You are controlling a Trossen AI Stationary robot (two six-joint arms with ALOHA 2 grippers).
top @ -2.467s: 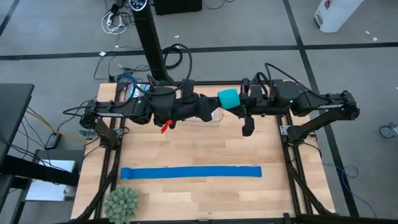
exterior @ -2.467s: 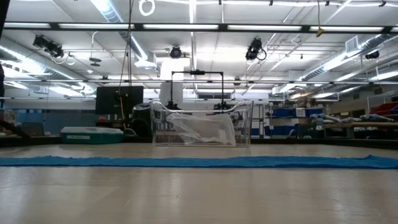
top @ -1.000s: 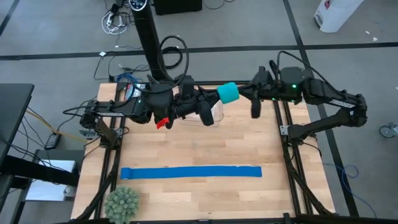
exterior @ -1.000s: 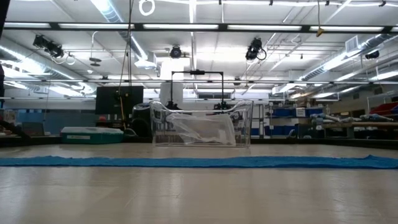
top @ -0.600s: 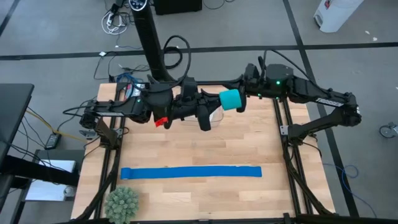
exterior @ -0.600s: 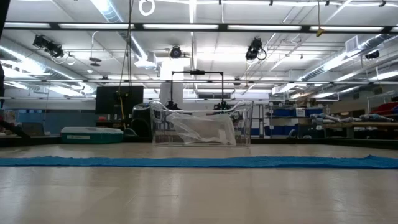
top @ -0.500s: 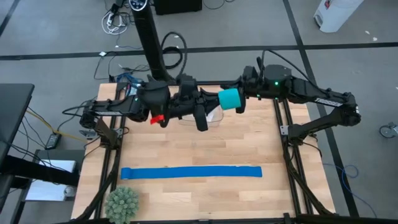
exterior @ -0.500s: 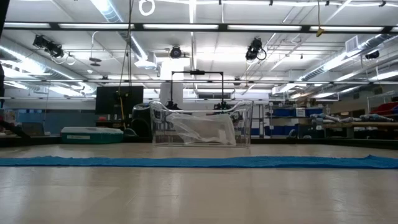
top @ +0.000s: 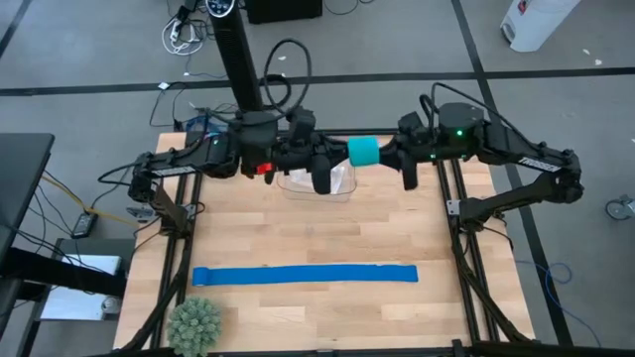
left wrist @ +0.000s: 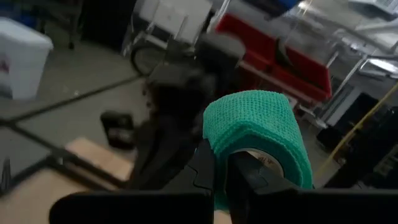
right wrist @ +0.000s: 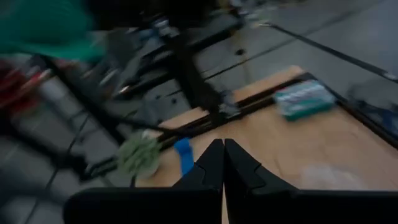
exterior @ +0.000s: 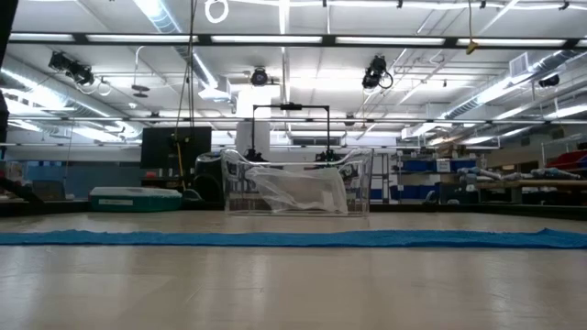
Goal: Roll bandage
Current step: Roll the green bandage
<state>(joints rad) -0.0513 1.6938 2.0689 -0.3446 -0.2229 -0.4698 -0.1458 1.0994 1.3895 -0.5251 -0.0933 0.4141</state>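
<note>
high: bandage [top: 363, 152], a rolled teal cylinder, hangs in the air between left gripper [top: 332, 164] and right gripper [top: 395, 156], above clear bin [top: 319, 185] | low: neither gripper shows; blue strip [exterior: 293, 238] lies flat | left wrist: fingers [left wrist: 205, 168] nearly closed, pinching the roll's edge; risk: thin grip slips, roll drops or unwinds | right wrist: fingers [right wrist: 211, 163] closed on nothing, roll off to upper left; risk: bump knocks it loose.

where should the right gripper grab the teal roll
Judging from above, the free end of the roll that faces the right gripper. The left gripper is shut on the roll's wall at the other end, and the roll hangs in the air between both arms with its axis running across. A pinch across the curved sides, coming from the right, looks clearest.
</note>
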